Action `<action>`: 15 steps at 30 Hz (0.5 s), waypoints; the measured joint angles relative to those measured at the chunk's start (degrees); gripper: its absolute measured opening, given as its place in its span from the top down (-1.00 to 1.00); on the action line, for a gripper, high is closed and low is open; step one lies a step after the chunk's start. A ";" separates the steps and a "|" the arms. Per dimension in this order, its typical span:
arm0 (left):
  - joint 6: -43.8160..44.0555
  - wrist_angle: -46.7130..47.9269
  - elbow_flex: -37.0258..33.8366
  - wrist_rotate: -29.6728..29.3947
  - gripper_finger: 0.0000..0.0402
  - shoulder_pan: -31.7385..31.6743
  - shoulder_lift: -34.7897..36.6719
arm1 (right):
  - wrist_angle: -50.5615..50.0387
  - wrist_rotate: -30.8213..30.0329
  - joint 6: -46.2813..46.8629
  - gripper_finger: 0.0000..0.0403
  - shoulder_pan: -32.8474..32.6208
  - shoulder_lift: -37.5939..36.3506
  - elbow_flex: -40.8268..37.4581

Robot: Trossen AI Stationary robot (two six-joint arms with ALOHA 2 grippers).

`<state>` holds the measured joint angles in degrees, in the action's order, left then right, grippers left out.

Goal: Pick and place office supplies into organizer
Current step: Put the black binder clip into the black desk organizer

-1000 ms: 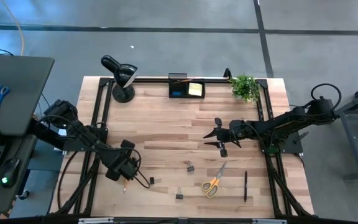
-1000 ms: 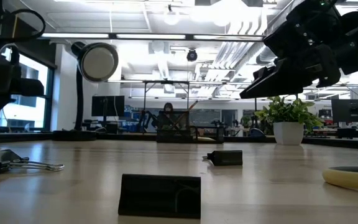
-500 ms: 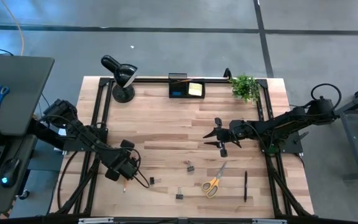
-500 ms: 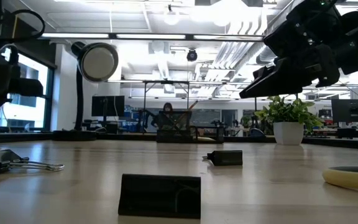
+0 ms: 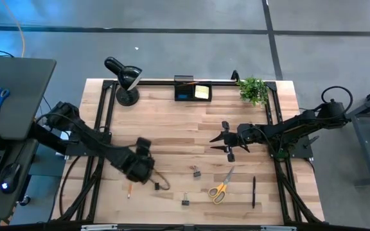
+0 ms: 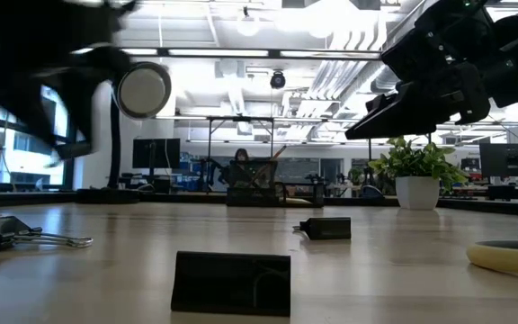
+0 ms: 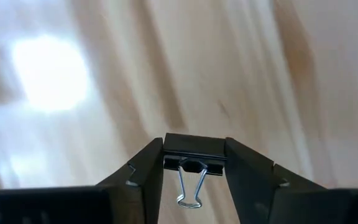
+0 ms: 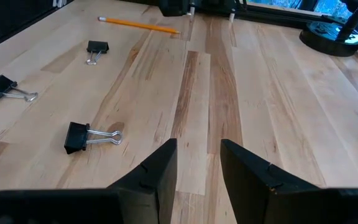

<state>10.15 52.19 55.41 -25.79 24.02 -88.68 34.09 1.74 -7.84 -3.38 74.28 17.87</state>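
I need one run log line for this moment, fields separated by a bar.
left claw: shut on binder clip, above table | right claw: open, empty, waiting mid-table | organizer: far edge

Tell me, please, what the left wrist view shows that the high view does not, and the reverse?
Only the left wrist view shows the left gripper clamped on a small black binder clip with wire handles. Only the high view shows the black rectangular organizer, yellow-handled scissors, black pen and waiting right gripper. Both show the light wooden table.
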 joint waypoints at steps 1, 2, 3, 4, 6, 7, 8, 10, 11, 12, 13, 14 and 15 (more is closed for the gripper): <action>-1.18 -2.11 0.53 -1.50 0.34 -1.44 0.00 | 0.00 0.00 0.01 0.42 0.00 0.00 0.00; -2.53 -4.60 1.00 -2.79 0.34 -3.02 0.00 | 0.00 -0.01 0.02 0.42 0.00 0.00 0.00; -4.06 -7.56 1.30 -3.69 0.34 -4.91 0.00 | 0.00 -0.02 0.04 0.42 0.00 0.00 0.00; -5.76 -10.89 1.38 -4.33 0.34 -6.81 0.04 | 0.00 0.00 0.02 0.42 0.00 0.00 0.00; -9.10 -17.07 1.39 -4.04 0.34 -11.10 0.04 | 0.00 -0.02 0.04 0.42 0.00 0.00 0.00; -10.84 -20.30 1.39 -3.11 0.34 -13.41 0.04 | 0.00 -0.02 0.02 0.42 0.00 0.00 0.00; -12.62 -23.40 1.39 -2.15 0.34 -15.74 0.01 | 0.00 -0.02 0.02 0.42 0.00 0.00 0.00; -15.84 -29.42 1.39 -1.15 0.34 -20.57 -0.40 | -0.02 -0.02 0.04 0.42 0.00 0.00 0.00; -17.42 -32.20 1.39 -0.67 0.34 -23.05 -0.48 | -0.02 -0.02 0.02 0.42 0.00 0.00 0.00; -18.90 -35.00 1.39 -0.51 0.34 -25.50 -0.48 | -0.02 -0.02 0.02 0.42 0.00 0.00 0.00; -19.98 -38.48 1.39 -0.32 0.34 -28.23 -0.71 | -0.07 -0.02 0.03 0.42 0.00 0.00 0.00; -20.52 -42.43 1.47 -0.13 0.34 -30.84 -1.32 | -0.15 -0.02 0.02 0.42 0.00 0.00 0.00; -20.73 -45.27 1.48 1.21 0.34 -33.52 -1.72 | -0.19 -0.04 -0.02 0.42 0.00 0.00 0.00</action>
<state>-10.58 6.91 56.89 -24.58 -9.49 -90.40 33.89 1.70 -7.85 -3.38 74.28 17.87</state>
